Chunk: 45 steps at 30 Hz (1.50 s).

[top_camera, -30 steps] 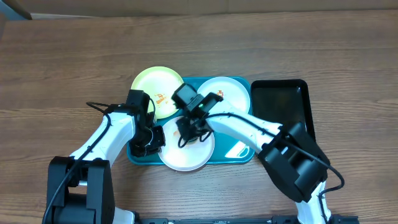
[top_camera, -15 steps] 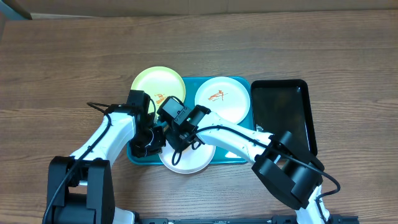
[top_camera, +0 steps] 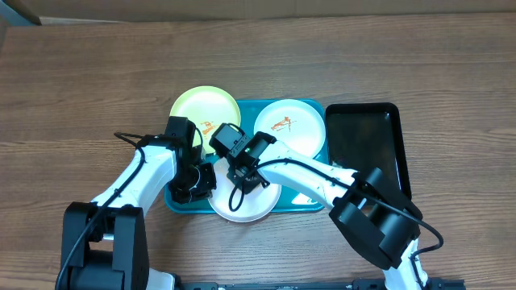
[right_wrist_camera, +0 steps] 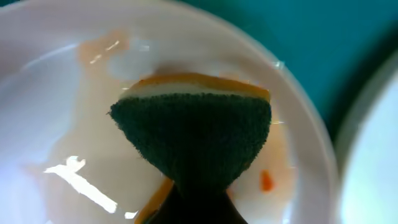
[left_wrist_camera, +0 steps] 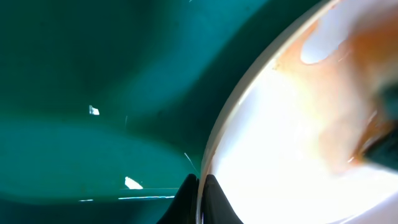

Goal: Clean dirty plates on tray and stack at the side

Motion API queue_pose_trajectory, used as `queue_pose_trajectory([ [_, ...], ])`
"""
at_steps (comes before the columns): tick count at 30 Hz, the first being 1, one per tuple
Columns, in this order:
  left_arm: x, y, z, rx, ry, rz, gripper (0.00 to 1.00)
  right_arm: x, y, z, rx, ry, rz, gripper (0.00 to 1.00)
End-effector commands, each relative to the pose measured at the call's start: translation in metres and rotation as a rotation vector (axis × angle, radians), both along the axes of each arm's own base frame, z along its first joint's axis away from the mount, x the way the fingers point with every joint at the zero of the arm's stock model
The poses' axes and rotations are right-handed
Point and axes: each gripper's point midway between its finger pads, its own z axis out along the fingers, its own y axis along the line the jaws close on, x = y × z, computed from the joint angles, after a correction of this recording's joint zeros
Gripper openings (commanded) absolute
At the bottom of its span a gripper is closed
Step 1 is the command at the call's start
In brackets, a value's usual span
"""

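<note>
Turquoise tray [top_camera: 246,107] laid on wood-grain table [top_camera: 81,80], long axis left-to-right. Three round plates laid flat, face up: yellow-green plate [top_camera: 197,109] over far-left corner, far white plate [top_camera: 294,129] at right, near white plate [top_camera: 246,207] over near rim, orange-smeared. Left gripper [left_wrist_camera: 199,190] clenched on near white plate's rim. Right gripper [right_wrist_camera: 193,211] clamped on sponge [right_wrist_camera: 193,130], pressed onto same plate. Black tray [top_camera: 363,145] just right.

A brown wood-grain table [top_camera: 81,72] fills the overhead view under even light. A pale beige strip [top_camera: 282,6] runs along its far edge, with a dark shape [top_camera: 18,10] at the far left corner.
</note>
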Motion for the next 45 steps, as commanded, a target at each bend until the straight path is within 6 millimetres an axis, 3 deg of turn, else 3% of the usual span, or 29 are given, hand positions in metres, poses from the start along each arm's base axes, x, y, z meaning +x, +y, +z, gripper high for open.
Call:
queue_pose_trajectory([
  [1,-0.006,0.007,-0.006,0.043,0.029,0.003,0.04,0.035,-0.030,-0.004,-0.088,-0.127,-0.142,0.04],
  [5,-0.007,0.007,-0.006,0.044,0.030,0.003,0.04,0.048,-0.036,-0.003,-0.069,-0.137,-0.186,0.04],
  [8,-0.007,0.007,-0.006,0.044,0.030,0.003,0.04,0.044,-0.034,-0.006,-0.017,-0.069,-0.210,0.04],
  [15,-0.008,0.007,-0.006,0.044,0.033,0.003,0.04,-0.015,-0.023,-0.008,0.099,0.298,-0.187,0.04],
  [19,-0.008,0.007,-0.006,0.044,0.034,0.003,0.04,-0.033,-0.024,-0.007,0.089,0.372,-0.180,0.04],
  [27,-0.008,0.007,-0.006,0.044,0.034,0.003,0.04,-0.011,0.011,-0.001,0.239,0.288,-0.137,0.04],
  [31,-0.008,0.007,-0.006,0.044,0.035,0.003,0.04,-0.011,0.028,0.007,0.334,0.316,-0.111,0.04],
  [35,-0.009,0.007,-0.006,0.044,0.038,0.003,0.04,-0.005,0.011,0.016,0.306,0.335,-0.157,0.04],
  [38,-0.005,0.008,-0.004,0.047,0.028,0.004,0.04,0.011,-0.007,0.034,0.309,0.312,-0.219,0.04],
  [45,0.013,0.011,0.017,0.067,-0.038,0.004,0.04,0.058,-0.067,0.103,0.399,0.169,-0.379,0.04],
])
